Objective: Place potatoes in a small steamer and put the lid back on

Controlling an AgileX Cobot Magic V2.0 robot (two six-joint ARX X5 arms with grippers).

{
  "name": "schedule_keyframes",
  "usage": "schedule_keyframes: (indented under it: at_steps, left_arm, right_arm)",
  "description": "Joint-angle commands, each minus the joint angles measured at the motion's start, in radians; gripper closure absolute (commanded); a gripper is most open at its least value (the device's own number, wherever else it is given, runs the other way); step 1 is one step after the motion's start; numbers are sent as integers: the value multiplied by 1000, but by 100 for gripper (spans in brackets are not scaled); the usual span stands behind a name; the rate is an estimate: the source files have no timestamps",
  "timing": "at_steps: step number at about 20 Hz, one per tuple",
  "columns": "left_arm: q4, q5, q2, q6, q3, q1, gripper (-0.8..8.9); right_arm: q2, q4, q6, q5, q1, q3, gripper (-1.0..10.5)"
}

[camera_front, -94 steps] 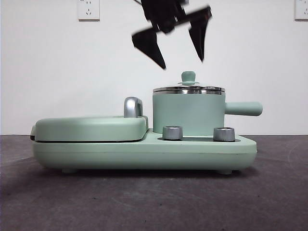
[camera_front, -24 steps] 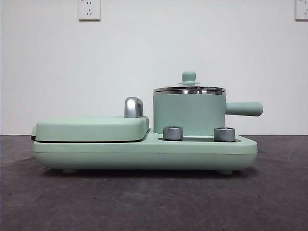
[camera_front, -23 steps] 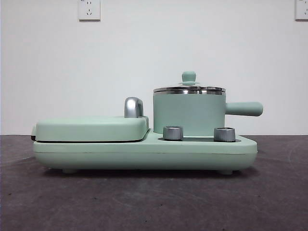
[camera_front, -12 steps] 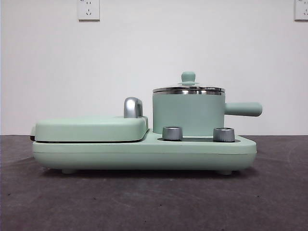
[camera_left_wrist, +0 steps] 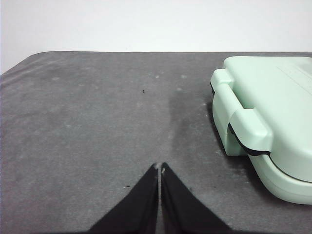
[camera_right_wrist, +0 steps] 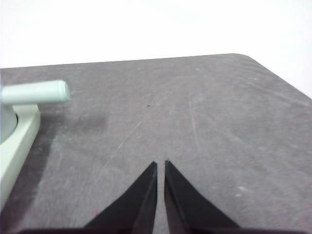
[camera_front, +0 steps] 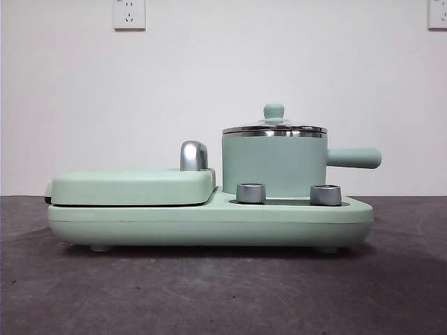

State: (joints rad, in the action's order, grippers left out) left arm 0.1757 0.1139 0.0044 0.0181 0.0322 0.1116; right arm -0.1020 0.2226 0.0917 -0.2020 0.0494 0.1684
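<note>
glass lid sits on the mint steamer, so the pot reads as closed; no potato is in view, perhaps inside. left gripper and right gripper, jaws together and empty, are over bare table, well clear.

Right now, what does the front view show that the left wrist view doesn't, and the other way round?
Only the front view shows the small steamer with the lid seated on it, its side handle, the two silver knobs and the wall sockets. Only the left wrist view shows the left tool, jaws together over bare table. Both show the closed green griddle and the dark table. No potato shows in either.
</note>
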Motion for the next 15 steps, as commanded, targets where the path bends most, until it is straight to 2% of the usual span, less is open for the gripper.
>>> schedule_keyframes:
  at_steps: [1,5,10,15]
  left_arm:
    - [6,-2,-1,-6,-20,-1,808]
    - [6,-2,-1,-6,-20,-1,808]
    - [6,-2,-1,-6,-20,-1,808]
    - [6,-2,-1,-6,-20,-1,808]
  right_arm:
    - [38,-43,-26,27,-20,-55,923]
    - [76,-42,-25,34,-21,-117,923]
    - [98,-47,-43,151,-40,-158,924]
    - [98,-48,-55,151,-53,-158,924]
